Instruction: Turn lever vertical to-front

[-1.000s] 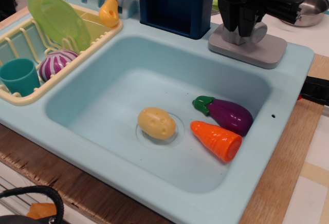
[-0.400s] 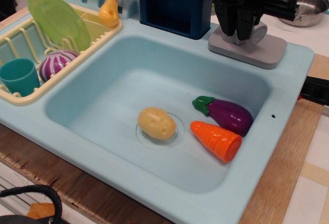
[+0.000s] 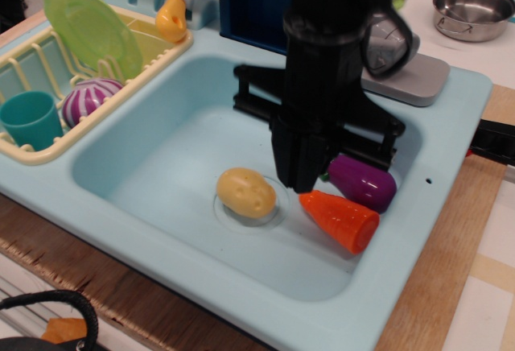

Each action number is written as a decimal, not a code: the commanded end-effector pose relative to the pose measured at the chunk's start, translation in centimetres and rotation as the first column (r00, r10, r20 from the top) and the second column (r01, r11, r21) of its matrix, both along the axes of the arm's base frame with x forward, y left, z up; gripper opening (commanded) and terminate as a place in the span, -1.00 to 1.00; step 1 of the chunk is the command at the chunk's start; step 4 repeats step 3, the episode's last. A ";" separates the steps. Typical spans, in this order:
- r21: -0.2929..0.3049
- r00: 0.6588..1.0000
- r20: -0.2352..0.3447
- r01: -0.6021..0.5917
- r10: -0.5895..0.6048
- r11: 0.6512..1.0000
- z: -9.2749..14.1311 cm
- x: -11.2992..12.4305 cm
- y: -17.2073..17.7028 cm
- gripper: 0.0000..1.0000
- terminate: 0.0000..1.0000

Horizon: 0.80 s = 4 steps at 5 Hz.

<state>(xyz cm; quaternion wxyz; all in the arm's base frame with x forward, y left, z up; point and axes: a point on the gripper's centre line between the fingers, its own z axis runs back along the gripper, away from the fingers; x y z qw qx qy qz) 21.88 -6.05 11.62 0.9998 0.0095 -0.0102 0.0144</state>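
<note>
Light blue toy sink [image 3: 451,117] fills most of the view, sitting on a wooden board [image 3: 451,286]. Black robot arm [image 3: 330,61] comes down over the basin's middle, blocking the back wall. Gripper [image 3: 302,175] hangs low over the basin, its tip just above the orange carrot [image 3: 342,220]; can't tell whether its jaws are spread or pressed together, they read as 1 dark block. Dark blue box [image 3: 257,1] behind the sink. Yellow dish rack [image 3: 48,146] at left holds a green plate [image 3: 84,25], teal cup [image 3: 28,117] and purple-white striped piece [image 3: 84,100]. Grey faucet base [image 3: 418,77] at the back right rim, with the round grey knob [image 3: 385,43] on it, partly behind the arm; lever itself is not made out. Purple eggplant [image 3: 366,183] touches the carrot. Yellow potato [image 3: 246,192] sits on the drain. Steel pot [image 3: 475,9] top right.
</note>
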 end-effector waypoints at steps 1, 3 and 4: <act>-0.033 1.000 -0.004 -0.009 0.009 0.999 -0.6 0.4 0.4 -1.00 -1.00; -0.025 1.000 -0.008 0.012 -0.012 1.000 0.3 0.4 0.4 1.00 1.00; -0.025 1.000 -0.008 0.012 -0.012 1.000 0.3 0.4 0.4 1.00 1.00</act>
